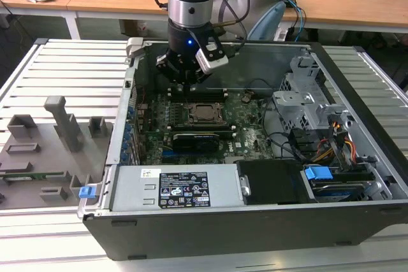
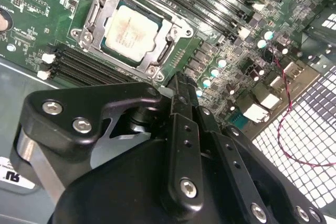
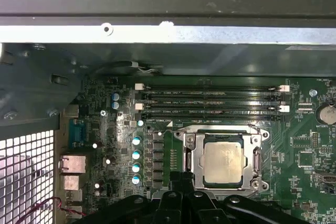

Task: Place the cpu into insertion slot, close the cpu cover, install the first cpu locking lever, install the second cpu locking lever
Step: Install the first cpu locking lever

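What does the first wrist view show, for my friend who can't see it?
A silvery cpu sits in the insertion slot on a green circuit board, framed by the cpu cover. The black gripper hangs close beside it.

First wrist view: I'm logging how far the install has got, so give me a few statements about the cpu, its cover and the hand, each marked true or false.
1. The cpu lies in the insertion slot. True.
2. The cpu cover stands raised open. False: it lies flat, framing the cpu.
3. The hand grips the cpu. False: the cpu sits in the slot, outside the hand's grasp.
4. Long black memory slots run beside the socket. True.
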